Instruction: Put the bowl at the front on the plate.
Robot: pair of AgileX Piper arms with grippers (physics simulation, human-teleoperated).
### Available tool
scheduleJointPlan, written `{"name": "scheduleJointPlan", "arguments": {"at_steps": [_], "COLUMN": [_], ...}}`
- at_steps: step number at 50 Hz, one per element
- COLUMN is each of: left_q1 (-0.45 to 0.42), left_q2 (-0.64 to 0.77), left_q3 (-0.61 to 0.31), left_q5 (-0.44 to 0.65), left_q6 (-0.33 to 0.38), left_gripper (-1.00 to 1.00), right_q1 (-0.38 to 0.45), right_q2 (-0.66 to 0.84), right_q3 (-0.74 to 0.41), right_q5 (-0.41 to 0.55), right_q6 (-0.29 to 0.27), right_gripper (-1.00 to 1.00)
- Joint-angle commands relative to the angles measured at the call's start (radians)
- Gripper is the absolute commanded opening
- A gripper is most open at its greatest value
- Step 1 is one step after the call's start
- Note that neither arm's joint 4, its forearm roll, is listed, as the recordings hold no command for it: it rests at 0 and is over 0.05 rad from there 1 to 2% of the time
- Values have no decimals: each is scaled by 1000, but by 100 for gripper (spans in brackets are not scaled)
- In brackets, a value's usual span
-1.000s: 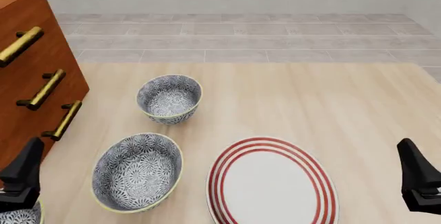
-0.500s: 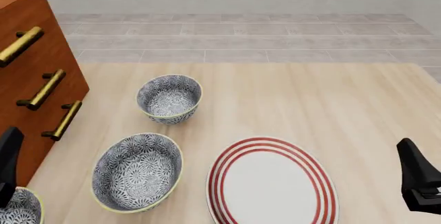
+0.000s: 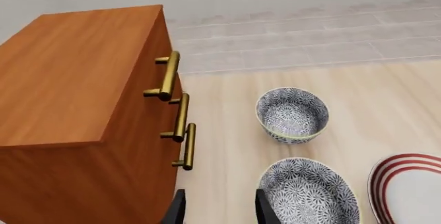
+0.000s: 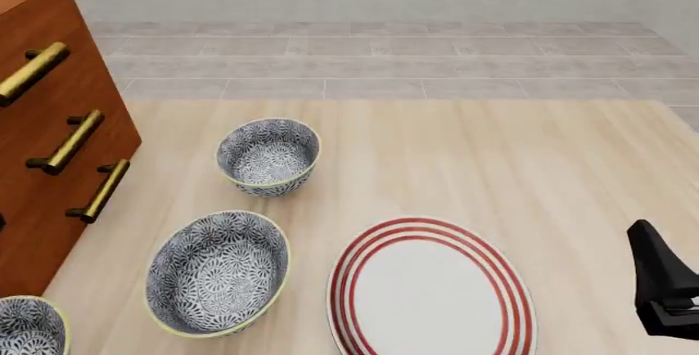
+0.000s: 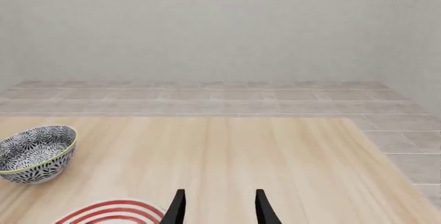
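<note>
The bowl at the front shows only partly, cut off by the bottom left corner of the front view, blue-and-white patterned with a yellowish rim. It does not show in the left wrist view. The plate, white with red rings, lies at the front centre, with nothing on it. My left gripper is open and empty, hovering beside the cabinet and short of the middle bowl. My right gripper is open and empty too, standing at the right edge, to the right of the plate.
Two look-alike bowls stand on the wooden table: the middle bowl left of the plate and one farther back. An orange wooden cabinet with brass handles blocks the left side.
My left gripper has drawn back out of the front view at the left edge, uncovering the front bowl in the corner. The right gripper and all dishes have stayed put.
</note>
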Motion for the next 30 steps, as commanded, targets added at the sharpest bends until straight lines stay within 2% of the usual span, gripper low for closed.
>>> {"name": "scheduleJointPlan", "arguments": {"at_steps": [1, 4, 7, 9, 11, 14, 20, 23, 29, 30], "left_q1": [49, 69, 52, 62, 40, 41, 40, 10, -5, -25], "left_q2": [130, 154, 159, 147, 158, 141, 131, 100, 87, 81], "left_q3": [-117, -155, -168, -167, -149, -124, -104, -49, 0, 21], "left_q5": [147, 188, 228, 241, 263, 283, 295, 336, 355, 361], "left_q6": [44, 45, 38, 68, 45, 76, 73, 31, 19, -2], "left_gripper": [100, 100, 100, 100, 100, 100, 100, 100, 100, 100], "right_q1": [-1, -1, 1, 2, 2, 2, 1, 4, 9, 9], "right_q2": [1, 5, 13, 14, 20, 24, 22, 26, 29, 28], "right_q3": [1, 1, 2, 2, 2, 2, 3, 3, 4, 4], "right_q5": [0, -2, -8, -8, -12, -15, -13, -17, -20, -19], "right_q6": [-7, -10, -14, -16, -17, -18, -19, -21, -25, -26], "right_gripper": [100, 100, 100, 100, 100, 100, 100, 100, 100, 100]}}
